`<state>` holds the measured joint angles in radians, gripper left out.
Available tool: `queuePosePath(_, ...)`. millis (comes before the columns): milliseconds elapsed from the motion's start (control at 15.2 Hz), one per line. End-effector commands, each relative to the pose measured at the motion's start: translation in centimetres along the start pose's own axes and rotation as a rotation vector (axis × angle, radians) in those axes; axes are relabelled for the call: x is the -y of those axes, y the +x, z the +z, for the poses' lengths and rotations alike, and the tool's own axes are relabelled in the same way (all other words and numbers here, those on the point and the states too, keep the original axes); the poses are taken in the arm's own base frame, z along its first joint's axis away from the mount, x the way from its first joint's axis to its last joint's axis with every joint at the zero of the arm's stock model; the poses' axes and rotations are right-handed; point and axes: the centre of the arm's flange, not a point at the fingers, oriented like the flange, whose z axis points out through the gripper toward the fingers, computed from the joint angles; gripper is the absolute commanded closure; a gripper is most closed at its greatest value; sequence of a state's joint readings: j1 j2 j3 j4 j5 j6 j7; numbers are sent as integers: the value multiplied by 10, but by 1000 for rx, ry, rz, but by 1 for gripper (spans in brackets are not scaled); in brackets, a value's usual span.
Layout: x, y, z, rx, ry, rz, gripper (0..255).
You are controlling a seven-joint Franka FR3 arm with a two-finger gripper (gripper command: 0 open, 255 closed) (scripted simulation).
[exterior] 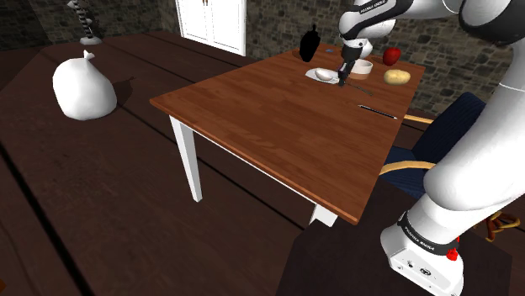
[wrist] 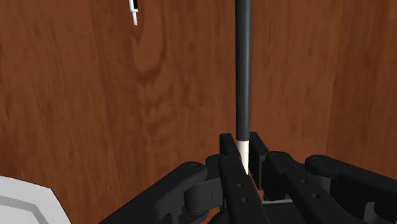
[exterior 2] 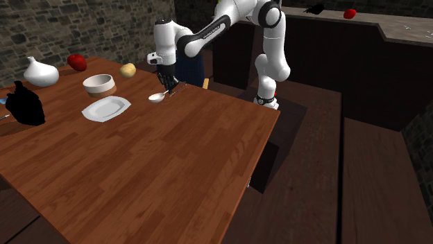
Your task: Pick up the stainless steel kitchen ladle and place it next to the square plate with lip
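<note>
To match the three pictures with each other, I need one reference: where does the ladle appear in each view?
Shoulder view: the ladle, held by the gripper, is upper right on the table, beside the white plate.
Second exterior view: the ladle is upper left of centre, right of the plate.
Wrist view: its dark handle runs away from the fingers clasping it.
Shared landmark: the plate; its corner shows in the wrist view too.

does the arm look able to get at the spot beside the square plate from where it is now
Probably yes. The tool, shut on the ladle by its handle, is close to the plate, and the table between them is bare; the bowl stands further back, out of the way.
</note>
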<state>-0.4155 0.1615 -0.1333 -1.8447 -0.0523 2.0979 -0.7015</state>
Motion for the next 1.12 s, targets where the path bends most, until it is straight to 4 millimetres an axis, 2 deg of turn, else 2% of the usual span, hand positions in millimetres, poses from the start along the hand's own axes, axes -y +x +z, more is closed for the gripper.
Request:
queuePosePath(0,-25,-7,1,0,0,-2,255)
queuePosePath(858,-191,-47,18,0,0,-2,255)
queuePosePath(1056,-194,-48,29,0,0,-2,255)
